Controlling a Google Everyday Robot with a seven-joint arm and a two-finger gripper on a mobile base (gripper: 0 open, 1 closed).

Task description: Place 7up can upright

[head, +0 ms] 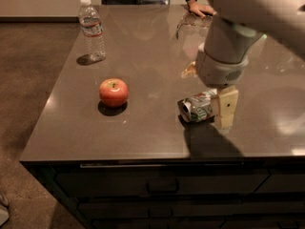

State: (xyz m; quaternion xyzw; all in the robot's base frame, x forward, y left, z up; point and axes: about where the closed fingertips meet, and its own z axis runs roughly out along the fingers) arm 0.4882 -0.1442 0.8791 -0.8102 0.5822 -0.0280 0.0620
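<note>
the 7up can (195, 109) lies on its side near the front right of the dark countertop (143, 66), silver top facing front-left, so it is not yet upright. the gripper (224, 112) hangs low at the can's other end, touching or just beside it, probably lined up for a grasp; whether it is wide or narrow i cannot tell. the can is silvery-white with green markings. a red apple (113, 92) and a water bottle (92, 30) sit well apart to the left.
</note>
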